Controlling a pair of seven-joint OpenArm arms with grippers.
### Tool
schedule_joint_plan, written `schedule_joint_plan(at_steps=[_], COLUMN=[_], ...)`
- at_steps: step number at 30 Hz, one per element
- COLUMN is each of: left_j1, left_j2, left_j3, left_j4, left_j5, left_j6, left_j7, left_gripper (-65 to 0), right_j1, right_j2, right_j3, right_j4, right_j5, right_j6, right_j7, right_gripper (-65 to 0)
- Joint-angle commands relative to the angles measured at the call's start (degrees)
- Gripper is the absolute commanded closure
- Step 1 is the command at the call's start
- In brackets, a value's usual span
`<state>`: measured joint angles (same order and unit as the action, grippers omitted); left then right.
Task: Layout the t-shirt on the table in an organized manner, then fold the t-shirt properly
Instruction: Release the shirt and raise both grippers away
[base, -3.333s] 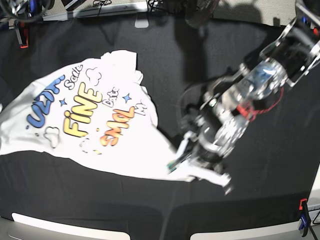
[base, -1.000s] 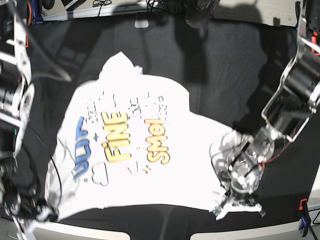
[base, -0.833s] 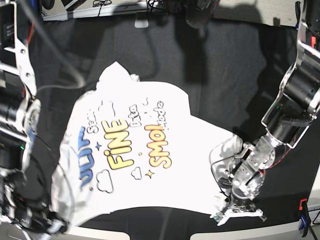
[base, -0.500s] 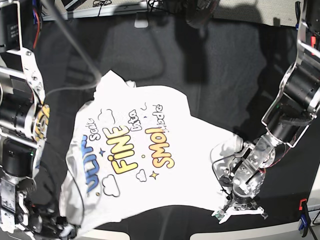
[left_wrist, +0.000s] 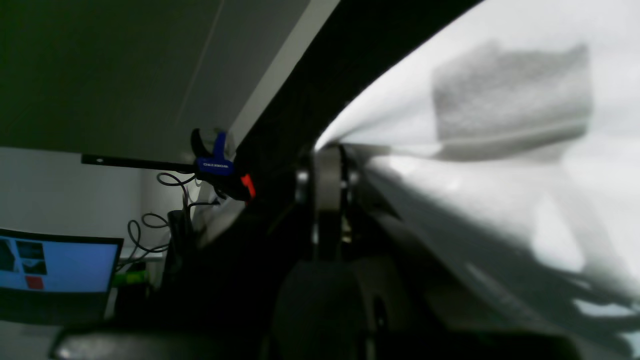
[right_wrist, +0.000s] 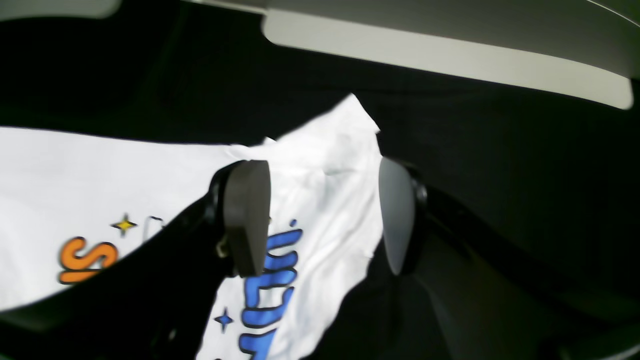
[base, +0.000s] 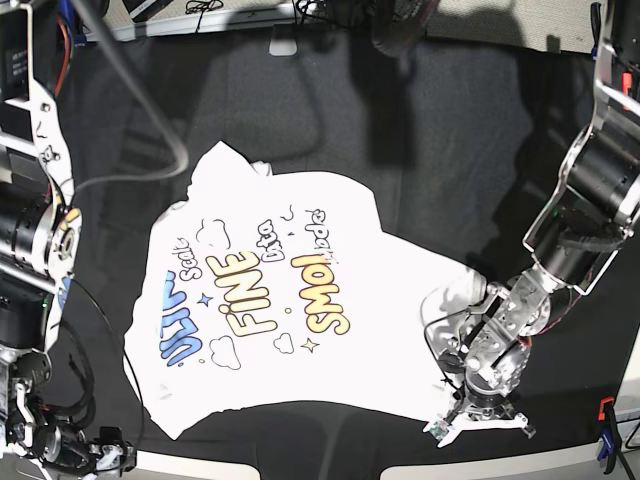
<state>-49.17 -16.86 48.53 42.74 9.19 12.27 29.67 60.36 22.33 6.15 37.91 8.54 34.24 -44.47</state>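
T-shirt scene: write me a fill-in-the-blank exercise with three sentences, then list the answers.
1. The t-shirt lies with its printed side facing ____.
2. In the right wrist view, the right gripper has its jaws ____, with nothing clamped between them.
3. The cloth that covers the table is ____ in colour.

Missing words: up; open; black

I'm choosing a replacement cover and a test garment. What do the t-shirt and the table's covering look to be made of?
The t-shirt looks like soft, thin matte white knit, probably cotton: it creases and drapes where the left claw pinches its corner, and its coloured letters look flat-printed. The table is covered in matte black cloth, likely woven fabric; it shows no glare and lies smooth.
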Motion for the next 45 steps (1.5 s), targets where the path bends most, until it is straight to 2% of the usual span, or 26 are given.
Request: schedule_joint_plan(at_steps=[1,5,6,8,9,10,17,20,22,23,26,28,33,35,39,45], left_j1=[-2.3,-2.6,-2.6,-2.6,-2.6,-2.6,-2.6,-2.6,-2.2,-1.9,-0.5,1.6,10.6,15.2,23.9,37.0], left_j2=[-0.3,-0.3,-0.3,-0.3,-0.3,-0.3,-0.3,-0.3,-0.3,-0.3,-0.3,-0.8,-4.3,-6.4,-11.0,-16.6], left_j3=[-0.5,-0.5,-0.5,-0.5,-0.5,-0.5,-0.5,-0.5,-0.5,-0.5,-0.5,-0.5,-0.5,-0.5,-0.5,-0.5], left_j4=[0.7,0.7,0.7,0.7,0.7,0.7,0.7,0.7,0.8,0.9,2.6,5.5,19.4,26.4,40.9,59.5], left_j5=[0.8,1.3,1.3,1.2,1.2,1.2,0.4,-2.1,-2.2,-2.2,-2.2,-1.7,-1.4,0.7,6.8,8.8], left_j6=[0.8,0.8,0.8,1.4,1.9,2.3,2.5,2.5,2.5,2.5,2.6,2.8,2.8,3.2,7.8,8.7], left_j7=[-1.9,-4.7,-5.2,-6.7,-7.3,-7.5,-7.3,-4.3,-1.5,-0.2,3.4,5.1,5.7,6.6,10.3,12.5], left_gripper=[0.0,0.0,-3.8,-20.2,-24.9,-26.5,-26.5,-26.5,-26.5,-26.5,-26.5,-26.5,-26.5,-26.5,-26.5,-26.5], right_j1=[2.6,2.6,2.6,2.4,2.3,2.1,-0.7,-2.8,-4.6,-5.6,-9.2,-12.2,-21.2,-25.1,-33.0,-44.9], right_j2=[0.3,0.3,0.3,0.3,0.3,0.3,0.3,0.3,0.4,0.4,0.4,0.4,0.7,1.0,1.5,1.3], right_j3=[0.2,0.2,0.2,0.2,0.2,0.2,0.2,0.2,0.2,0.2,0.2,0.2,0.2,0.2,0.6,3.4], right_j4=[1.0,1.0,1.0,1.0,1.0,1.0,1.0,1.0,1.0,1.1,2.0,4.2,16.2,22.6,35.7,51.5], right_j5=[1.7,2.6,2.6,2.6,2.7,2.7,5.6,5.8,10.2,13.6,22.8,25.8,26.4,26.7,27.7,27.7], right_j6=[-0.2,-0.2,-0.2,-0.2,-0.2,-0.2,0.1,0.5,4.9,5.8,5.8,5.8,5.8,5.8,5.8,5.8], right_j7=[0.5,-1.5,-1.8,-2.1,-2.1,-2.2,-2.3,-3.4,-6.3,-7.9,-10.5,-10.9,-12.7,-14.3,-19.0,-20.5], right_gripper=[-33.5,-33.5,-33.5,-33.5,-33.5,-33.5,-33.4,-33.4,-33.4,-33.4,-33.4,-33.4,-33.3,-33.3,-33.4,-33.3])
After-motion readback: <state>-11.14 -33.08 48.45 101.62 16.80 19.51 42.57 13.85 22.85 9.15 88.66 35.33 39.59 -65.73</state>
